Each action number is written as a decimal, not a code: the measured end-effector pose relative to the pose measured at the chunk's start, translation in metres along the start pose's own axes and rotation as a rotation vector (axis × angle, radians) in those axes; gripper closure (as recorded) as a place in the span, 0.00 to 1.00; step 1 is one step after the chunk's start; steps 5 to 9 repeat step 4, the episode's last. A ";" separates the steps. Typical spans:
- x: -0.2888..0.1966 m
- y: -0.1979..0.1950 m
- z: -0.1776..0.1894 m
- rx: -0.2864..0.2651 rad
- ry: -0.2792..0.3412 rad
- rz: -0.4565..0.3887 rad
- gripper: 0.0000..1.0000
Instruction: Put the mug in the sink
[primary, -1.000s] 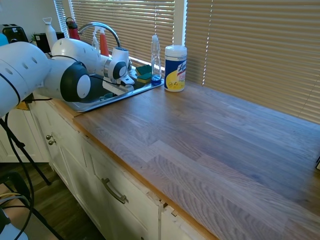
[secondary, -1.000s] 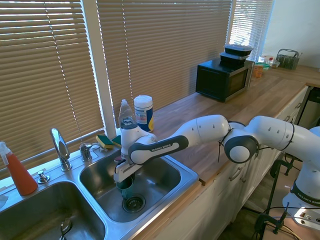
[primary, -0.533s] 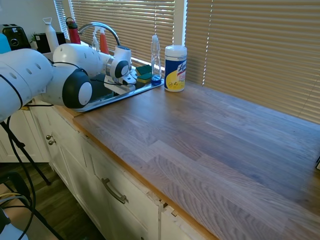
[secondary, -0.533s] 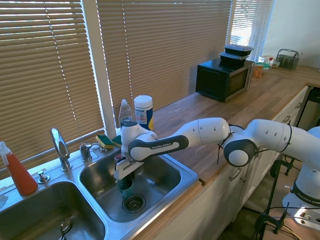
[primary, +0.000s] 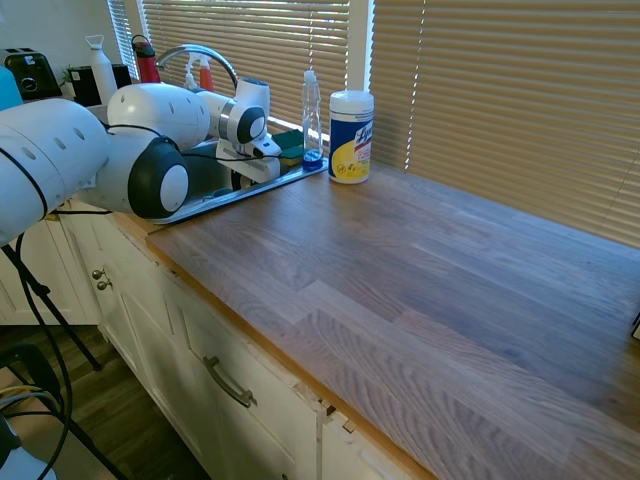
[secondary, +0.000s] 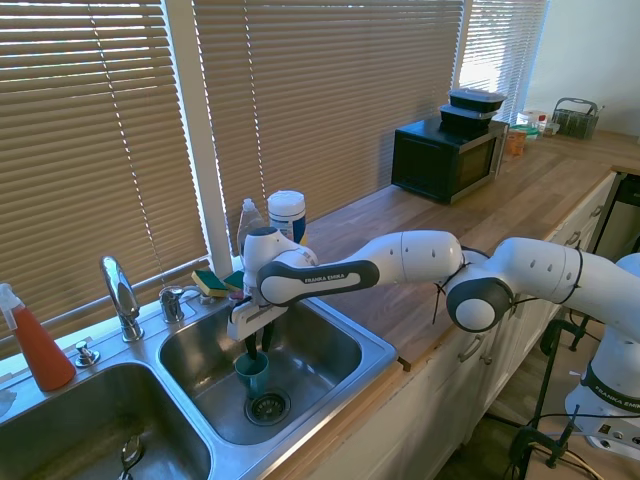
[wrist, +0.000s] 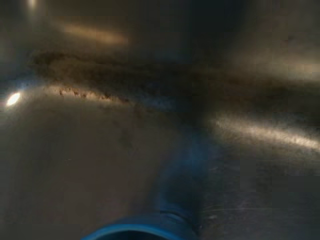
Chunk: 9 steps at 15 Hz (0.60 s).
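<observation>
The teal-blue mug (secondary: 252, 376) stands upright on the floor of the sink's right basin (secondary: 315, 368), beside the drain (secondary: 268, 407). My gripper (secondary: 258, 345) hangs just above the mug's rim, open, with its dark fingers apart and nothing between them. In the wrist view the mug's blue rim (wrist: 135, 232) shows at the bottom edge, over the dim steel floor. In the first exterior view my arm reaches over the sink's rim (primary: 232, 194); the mug is hidden inside the basin.
The chrome faucet (secondary: 120, 292) stands behind the basins, with a green-yellow sponge (secondary: 210, 283) on the ledge. A soap bottle (primary: 312, 112) and the wipes canister (primary: 351, 137) stand at the sink's corner. A red spray bottle (secondary: 38, 346) is far left, a microwave (secondary: 447, 158) down the counter.
My gripper has let go of the mug and risen a little, to just about its rim. The mug stays standing by the drain.
</observation>
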<state>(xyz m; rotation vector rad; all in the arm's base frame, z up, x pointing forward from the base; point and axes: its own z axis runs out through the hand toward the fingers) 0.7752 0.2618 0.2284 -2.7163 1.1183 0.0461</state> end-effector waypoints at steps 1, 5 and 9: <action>-0.001 -0.003 -0.011 0.009 0.011 -0.004 0.00; -0.002 -0.009 -0.038 0.019 0.042 -0.016 0.00; -0.002 -0.009 -0.038 0.019 0.042 -0.016 0.00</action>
